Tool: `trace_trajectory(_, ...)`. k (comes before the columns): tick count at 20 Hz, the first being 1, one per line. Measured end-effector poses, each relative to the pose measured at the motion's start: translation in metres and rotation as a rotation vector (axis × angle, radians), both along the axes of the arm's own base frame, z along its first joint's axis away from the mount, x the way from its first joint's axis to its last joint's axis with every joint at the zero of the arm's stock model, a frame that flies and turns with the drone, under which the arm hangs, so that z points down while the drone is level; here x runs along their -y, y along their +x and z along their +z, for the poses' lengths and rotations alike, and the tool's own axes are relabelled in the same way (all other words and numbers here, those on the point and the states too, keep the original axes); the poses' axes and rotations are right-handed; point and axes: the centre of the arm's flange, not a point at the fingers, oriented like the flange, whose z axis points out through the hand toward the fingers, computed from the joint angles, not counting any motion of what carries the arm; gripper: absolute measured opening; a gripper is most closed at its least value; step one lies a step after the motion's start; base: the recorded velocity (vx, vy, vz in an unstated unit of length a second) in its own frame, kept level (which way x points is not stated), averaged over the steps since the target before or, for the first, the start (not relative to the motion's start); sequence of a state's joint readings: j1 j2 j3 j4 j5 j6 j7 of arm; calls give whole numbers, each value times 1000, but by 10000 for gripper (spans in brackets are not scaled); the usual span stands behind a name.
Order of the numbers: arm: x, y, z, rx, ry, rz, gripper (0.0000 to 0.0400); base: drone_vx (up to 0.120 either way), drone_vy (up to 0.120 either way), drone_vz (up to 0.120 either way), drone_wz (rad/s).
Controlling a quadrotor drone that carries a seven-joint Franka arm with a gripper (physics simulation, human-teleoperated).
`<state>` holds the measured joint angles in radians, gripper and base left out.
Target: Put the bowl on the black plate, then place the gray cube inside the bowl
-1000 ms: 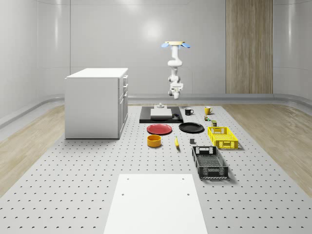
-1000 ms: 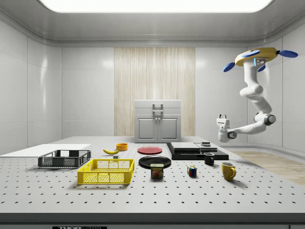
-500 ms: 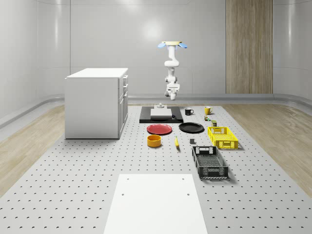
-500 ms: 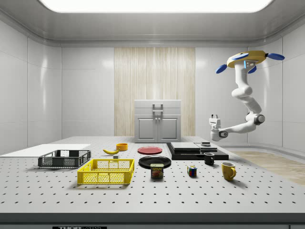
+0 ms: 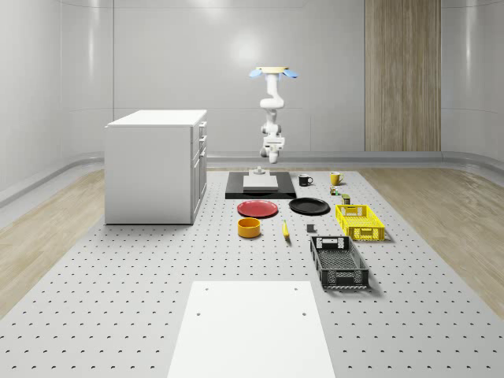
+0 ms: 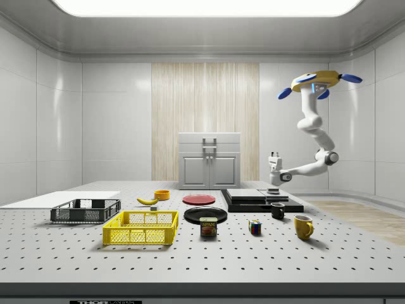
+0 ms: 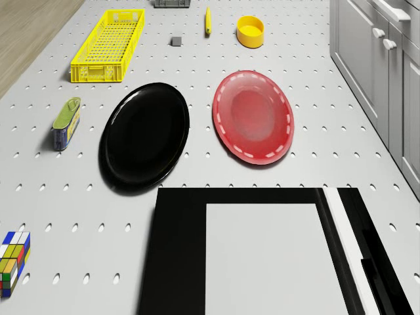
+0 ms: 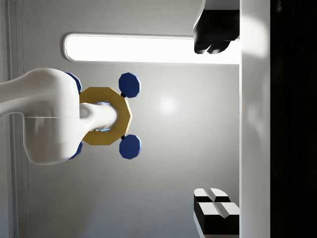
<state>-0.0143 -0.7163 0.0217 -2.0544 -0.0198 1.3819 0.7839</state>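
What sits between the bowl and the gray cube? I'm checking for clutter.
A banana lies between the yellow bowl and the gray cube, seen in the drone view.

The can shows a yellow word on its label, seemingly "SPAM"; nothing else is readable.

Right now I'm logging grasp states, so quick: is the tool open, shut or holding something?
Tool: open and holding nothing, pointing upward above the black slab, with the drone hovering high behind it.

On the tabletop, the two plates lie side by side before the slab, the bowl, banana and cube nearer, crates at the whole-scene view's right.
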Motion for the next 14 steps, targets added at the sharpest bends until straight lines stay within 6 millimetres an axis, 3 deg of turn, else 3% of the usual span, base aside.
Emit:
trace_trajectory(11,-18,-1,-2,8,-182,-5,400,120,-120,0,0)
trace_trajectory(14,-31,-1,-6,10,-322,-9,400,120,0,-107,0)
